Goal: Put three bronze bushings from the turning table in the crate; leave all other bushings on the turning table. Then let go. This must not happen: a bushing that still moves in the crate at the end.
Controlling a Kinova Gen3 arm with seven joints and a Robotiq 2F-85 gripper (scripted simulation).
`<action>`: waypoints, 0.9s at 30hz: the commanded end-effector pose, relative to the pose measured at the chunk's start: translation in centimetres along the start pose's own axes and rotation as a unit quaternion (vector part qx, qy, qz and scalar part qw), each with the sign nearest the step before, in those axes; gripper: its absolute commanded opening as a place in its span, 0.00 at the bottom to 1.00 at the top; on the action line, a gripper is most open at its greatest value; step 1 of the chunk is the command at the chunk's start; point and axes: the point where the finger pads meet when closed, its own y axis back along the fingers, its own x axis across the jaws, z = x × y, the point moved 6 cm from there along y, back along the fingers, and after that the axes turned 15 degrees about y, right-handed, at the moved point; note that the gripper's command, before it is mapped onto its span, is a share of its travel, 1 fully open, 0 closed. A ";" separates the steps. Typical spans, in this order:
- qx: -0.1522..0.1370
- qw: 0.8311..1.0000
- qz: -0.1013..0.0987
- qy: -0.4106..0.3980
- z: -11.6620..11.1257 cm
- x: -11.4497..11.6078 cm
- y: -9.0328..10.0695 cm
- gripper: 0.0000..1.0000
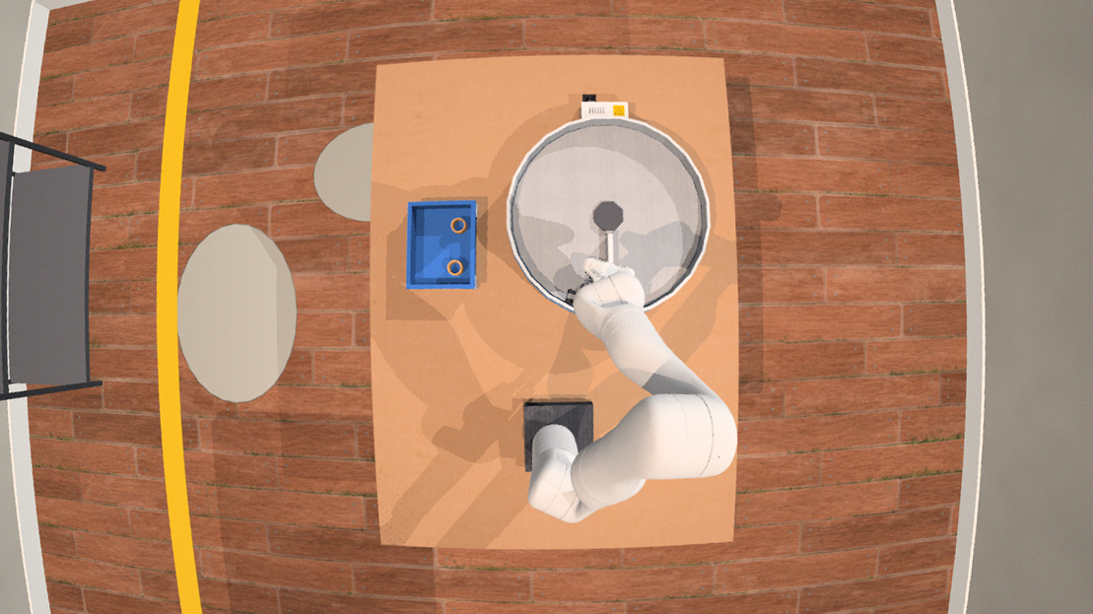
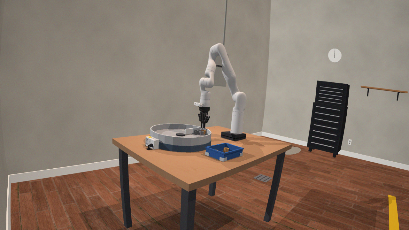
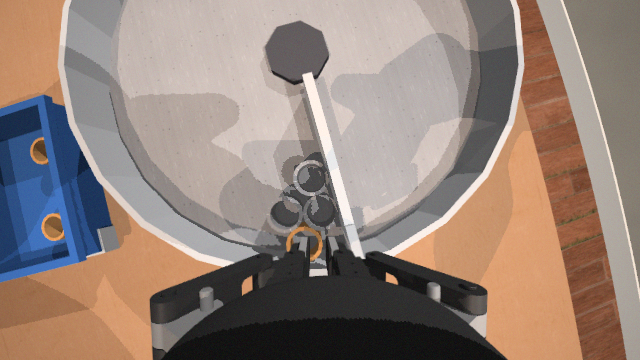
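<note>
The blue crate (image 1: 408,243) (image 2: 233,154) (image 3: 63,190) holds two bronze bushings, one nearer the back (image 1: 452,224) (image 3: 32,150) and one nearer the front (image 1: 448,267) (image 3: 44,226). A third bronze bushing (image 2: 204,132) (image 3: 303,229) stands on the turning table (image 1: 563,164) (image 2: 171,145) (image 3: 200,50), near its wall. Three grey bushings (image 3: 295,178) (image 3: 271,215) (image 3: 334,212) are clustered beside it. My gripper (image 2: 203,126) (image 3: 317,248) is open by a narrow gap and empty, just above the third bronze bushing. In the wrist view its fingers cover part of that ring.
A white divider bar (image 1: 610,246) (image 2: 193,130) (image 3: 330,155) runs from the dark hub (image 1: 607,215) (image 2: 180,134) (image 3: 297,50) to the wall, close to the grey bushings. The turning table's raised wall stands between my gripper and the crate. A white control box (image 1: 598,110) (image 2: 152,142) is at the turning table's outer side.
</note>
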 end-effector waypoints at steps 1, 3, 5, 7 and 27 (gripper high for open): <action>-0.001 1.000 0.000 0.001 0.0 -0.1 -0.3 0.14; -0.001 1.000 0.000 0.001 0.0 -0.1 -0.4 0.14; -0.001 1.000 0.000 0.001 0.0 -0.1 -0.4 0.14; -0.001 1.000 0.000 0.001 0.0 -0.1 -0.4 0.14; -0.001 1.000 0.000 0.001 0.0 -0.1 -0.9 0.14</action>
